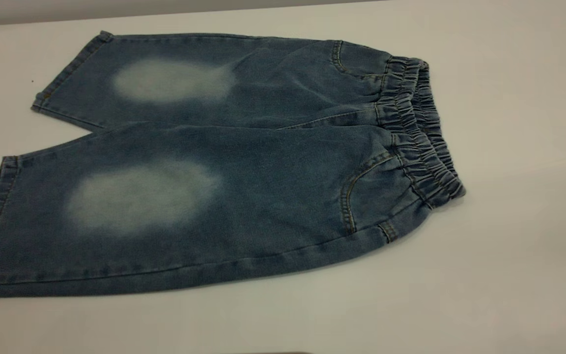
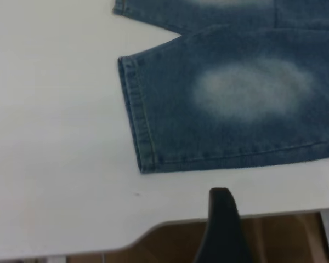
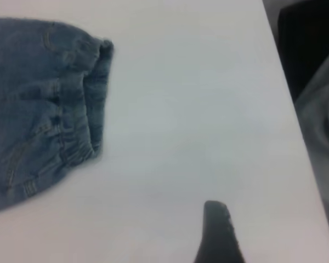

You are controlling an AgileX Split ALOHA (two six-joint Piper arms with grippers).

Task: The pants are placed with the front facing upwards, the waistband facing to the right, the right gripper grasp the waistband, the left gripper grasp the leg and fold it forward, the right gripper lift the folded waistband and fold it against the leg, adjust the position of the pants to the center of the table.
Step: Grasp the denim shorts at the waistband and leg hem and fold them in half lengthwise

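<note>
The blue denim pants (image 1: 243,187) lie flat on the white table (image 1: 509,246), front up, both pale knee patches showing. The gathered waistband (image 1: 420,132) points right and the two legs point left. Neither gripper appears in the exterior view. The left wrist view shows the near leg's hem (image 2: 137,115); a black part of my left gripper (image 2: 222,230) hangs over the table's edge, apart from the cloth. In the right wrist view the waistband (image 3: 93,109) lies well away from my right gripper (image 3: 216,235), which is above bare table and holds nothing visible.
The table's front edge (image 2: 170,223) runs close to the left gripper, with brown floor (image 2: 279,235) below it. Beyond the table's right edge (image 3: 285,93) sit dark and grey shapes (image 3: 312,60). White tabletop stretches right of the waistband and in front of the pants.
</note>
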